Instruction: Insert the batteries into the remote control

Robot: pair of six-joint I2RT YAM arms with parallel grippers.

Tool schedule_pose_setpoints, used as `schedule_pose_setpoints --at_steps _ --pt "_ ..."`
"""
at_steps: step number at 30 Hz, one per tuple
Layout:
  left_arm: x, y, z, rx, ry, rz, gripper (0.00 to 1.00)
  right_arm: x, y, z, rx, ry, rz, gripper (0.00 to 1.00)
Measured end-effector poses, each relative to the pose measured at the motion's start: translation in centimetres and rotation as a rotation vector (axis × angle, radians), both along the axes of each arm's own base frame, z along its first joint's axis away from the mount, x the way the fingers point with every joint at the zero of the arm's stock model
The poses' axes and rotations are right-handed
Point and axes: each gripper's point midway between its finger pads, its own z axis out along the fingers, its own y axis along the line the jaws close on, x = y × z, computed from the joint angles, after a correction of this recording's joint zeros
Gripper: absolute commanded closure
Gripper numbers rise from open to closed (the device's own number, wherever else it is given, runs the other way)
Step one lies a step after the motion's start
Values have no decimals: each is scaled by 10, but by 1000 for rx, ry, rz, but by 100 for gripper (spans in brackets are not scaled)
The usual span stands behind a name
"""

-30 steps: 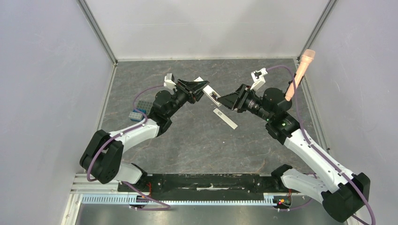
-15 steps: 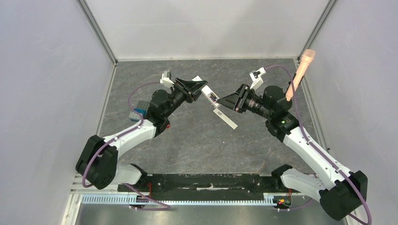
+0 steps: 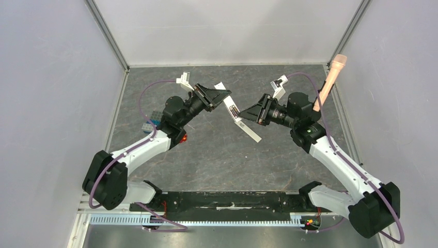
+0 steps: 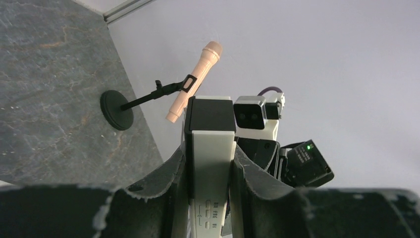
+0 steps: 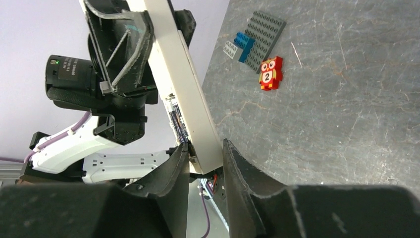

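Observation:
The white remote control [image 3: 231, 106] is held up off the table between both arms. My left gripper [image 3: 221, 96] is shut on its upper part; in the left wrist view the remote control [image 4: 212, 158], with a black section at its far end, sits between my fingers [image 4: 166, 173]. My right gripper [image 3: 245, 113] closes on its lower end; in the right wrist view the remote control [image 5: 185, 89] runs down between the jaws of the right gripper [image 5: 204, 152], its open compartment facing left. I cannot make out the batteries.
A flat white strip [image 3: 250, 133] lies on the table under the remote. The pink microphone [image 3: 330, 76] stands at the right wall. A red owl toy [image 5: 271, 73] and a grey studded plate [image 5: 265, 37] with a blue brick lie by the left arm.
My left arm has swung back and left a little, uncovering the red owl toy. The remote has tilted steeper. My right gripper has stayed at its lower end.

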Motion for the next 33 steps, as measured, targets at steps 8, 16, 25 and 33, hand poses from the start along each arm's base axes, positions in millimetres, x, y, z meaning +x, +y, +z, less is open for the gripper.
schedule_pose_setpoints --at_steps 8,16,25,33 --pt "-6 -1 -5 87 -75 -11 98 -3 0 -9 -7 48 20 62" --pt "-27 -7 -2 138 -116 -48 98 2 -6 -3 0 22 -5 42" --pt "-35 -4 -9 211 -127 -54 98 6 -11 3 -50 -117 1 41" --pt "-17 34 -51 374 -22 91 98 35 -27 -72 -340 -90 -41 41"
